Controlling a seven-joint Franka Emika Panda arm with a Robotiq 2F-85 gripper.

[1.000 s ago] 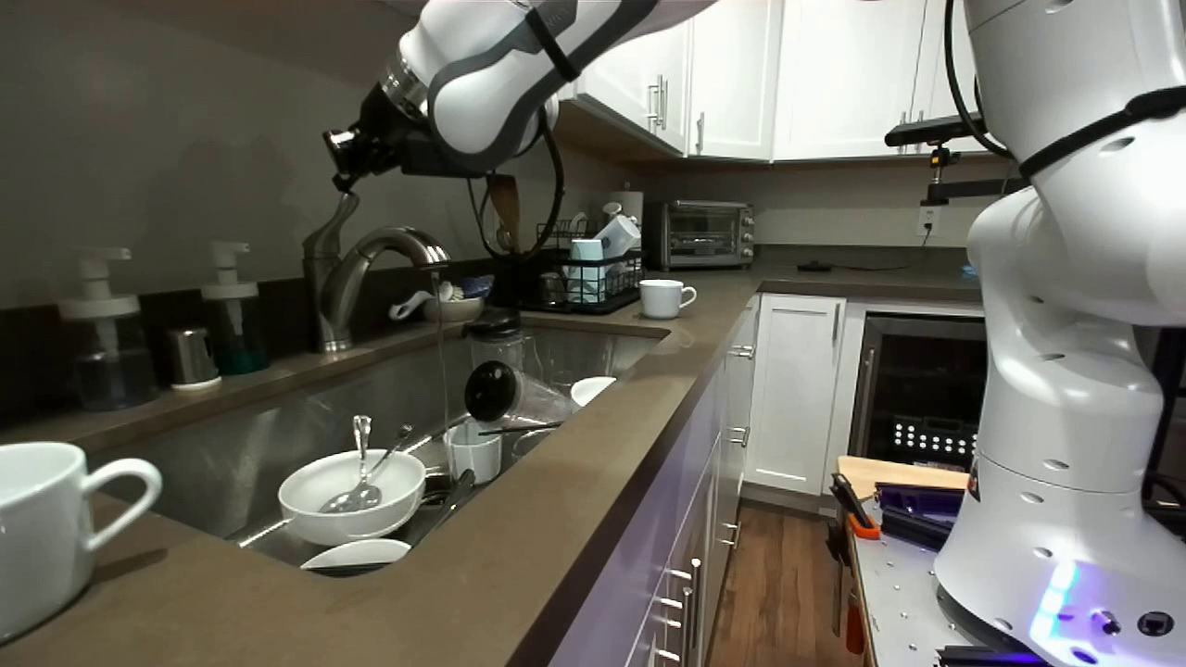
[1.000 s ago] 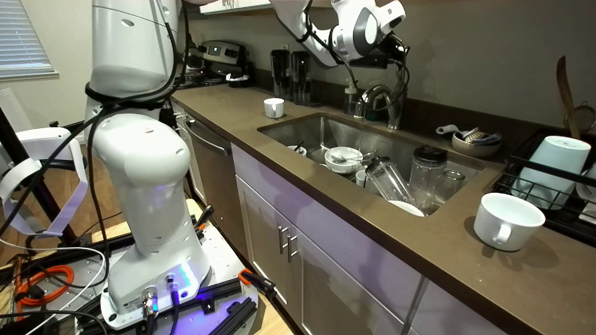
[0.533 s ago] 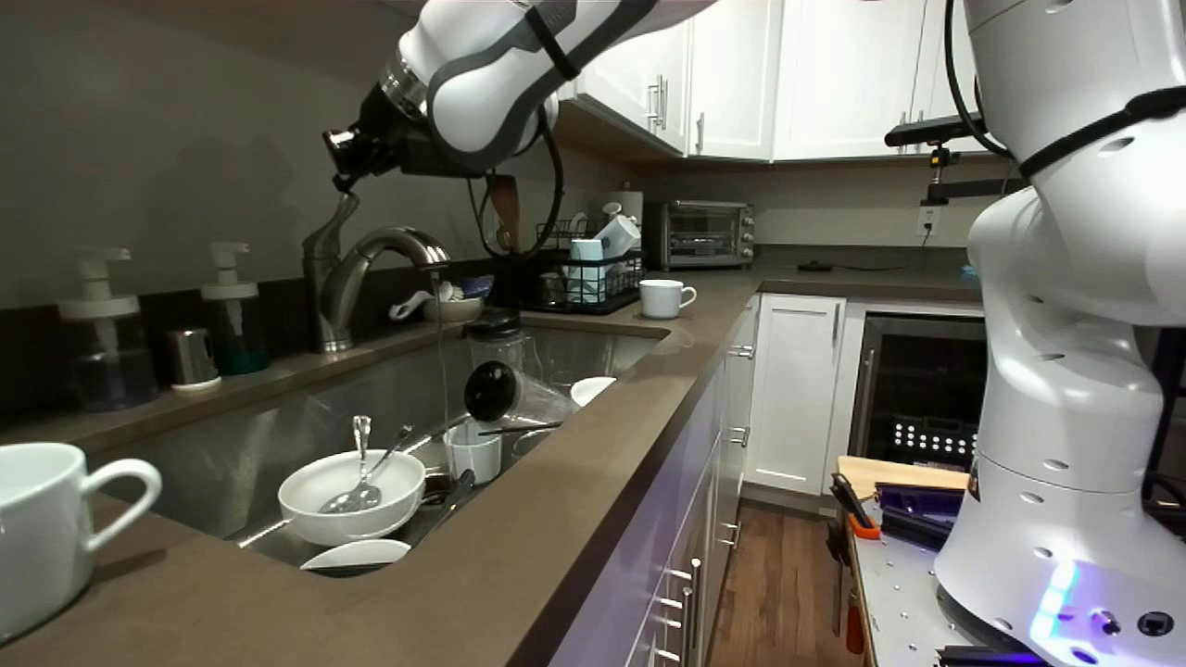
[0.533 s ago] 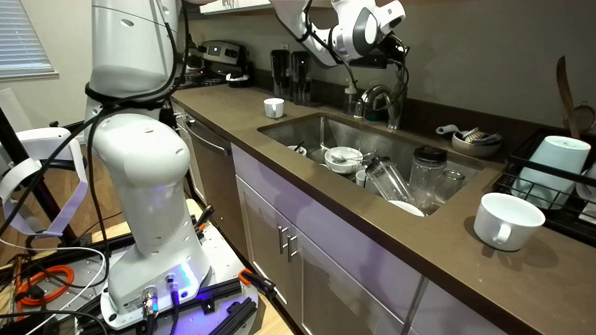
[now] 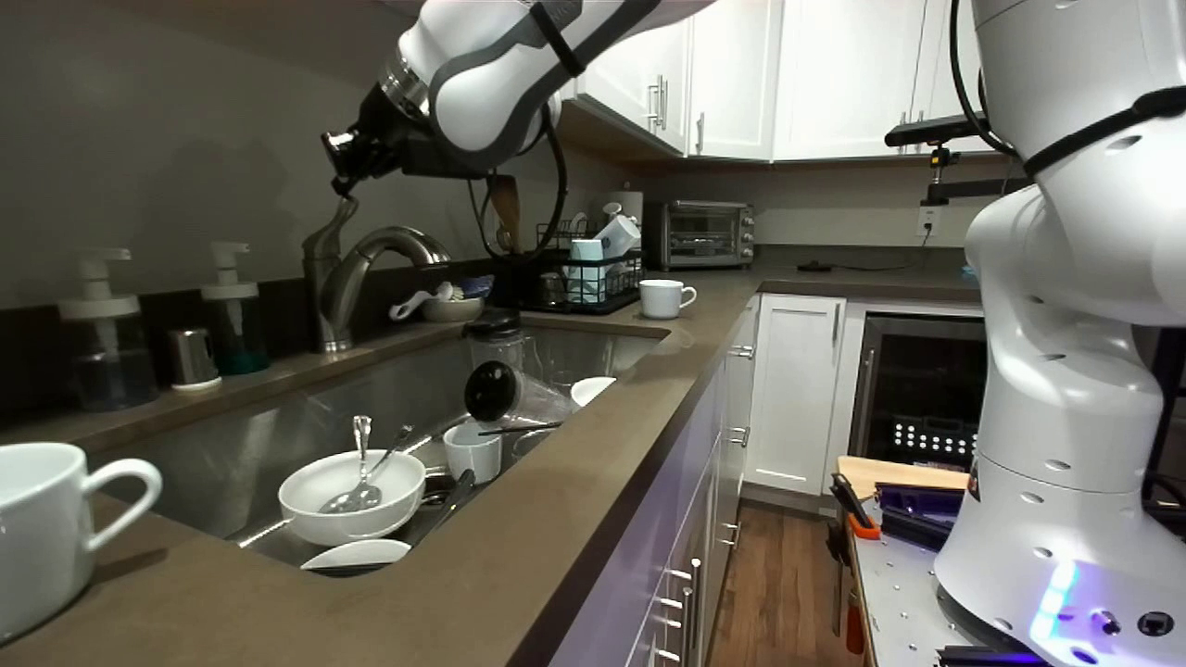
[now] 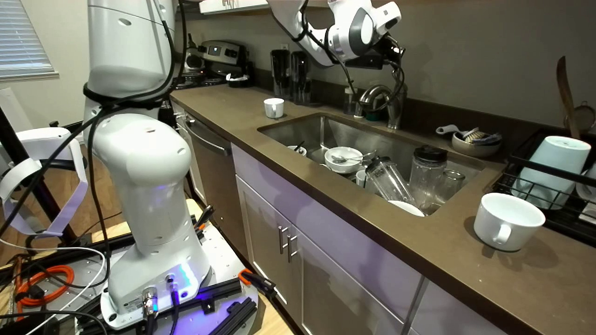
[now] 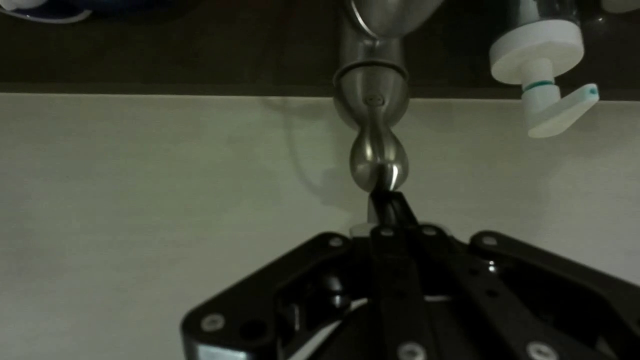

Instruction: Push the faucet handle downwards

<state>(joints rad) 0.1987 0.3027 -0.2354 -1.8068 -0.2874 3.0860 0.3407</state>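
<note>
The faucet handle (image 5: 326,239) is a slim silver-grey lever. It rises from the faucet body beside the arched spout (image 5: 366,259). In the wrist view the handle (image 7: 378,155) is at the upper middle, its rounded tip pointing at my fingers. My gripper (image 5: 343,188) is shut, with nothing between its fingers. Its fingertips are at the upper end of the handle and appear to touch it. In the wrist view the shut fingertips (image 7: 387,194) meet the handle's tip. In an exterior view the spout (image 6: 371,95) shows, but cables partly cover the handle and fingertips. No water stream is visible below the spout.
Soap dispensers (image 5: 232,310) and a metal cup (image 5: 195,358) stand beside the faucet. The sink (image 5: 199,463) holds a white bowl (image 5: 324,514), jars and cups. A dish rack (image 5: 602,292) and white mugs (image 5: 662,299) stand on the counter. The wall (image 7: 150,200) is behind the handle.
The gripper and the handle's tip have moved slightly downward. The thin water stream that ran from the spout is no longer visible. The gripper stays shut.
</note>
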